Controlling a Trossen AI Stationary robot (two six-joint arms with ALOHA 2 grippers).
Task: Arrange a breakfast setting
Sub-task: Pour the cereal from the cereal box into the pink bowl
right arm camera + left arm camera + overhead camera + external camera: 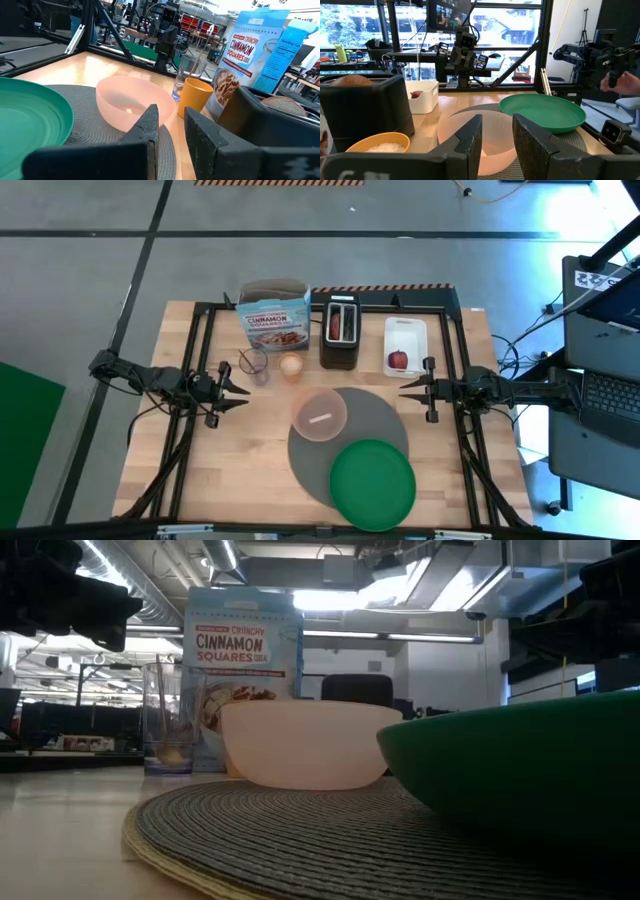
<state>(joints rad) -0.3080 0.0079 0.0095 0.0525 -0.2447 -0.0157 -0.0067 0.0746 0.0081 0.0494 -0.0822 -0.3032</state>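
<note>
Desk [200, 470], wooden, carrying the following. Grey placemat [380, 418], round, lying toward my right of centre. Pinkish bowl [319, 415], translucent, on the far-left part of the placemat, with a small pale reflection showing inside it. Green plate [372, 483], round, on the near edge of the placemat, overhanging it toward the desk's front; just beside the bowl, though I cannot tell whether they touch. Black toaster [340, 332] at the back, a tan bagel [334, 325] sitting in one slot. White tray [404, 345] beside the toaster, holding a small red apple [398, 360]. Cereal box [274, 316] marked Cinnamon Squares, upright at the back, on the toaster's other side. Clear glass [253, 365] and orange cup [290, 367] in front of the box, side by side. My left gripper [240, 390], released, fingers parted, empty, hanging above the desk near the glass and pointing toward the bowl. My right gripper [408, 390], also released and empty, fingers slightly apart, hanging near the tray and at the placemat's far right edge. In the left wrist view, a person's hand [620, 82] shows in the room beyond the desk.
</note>
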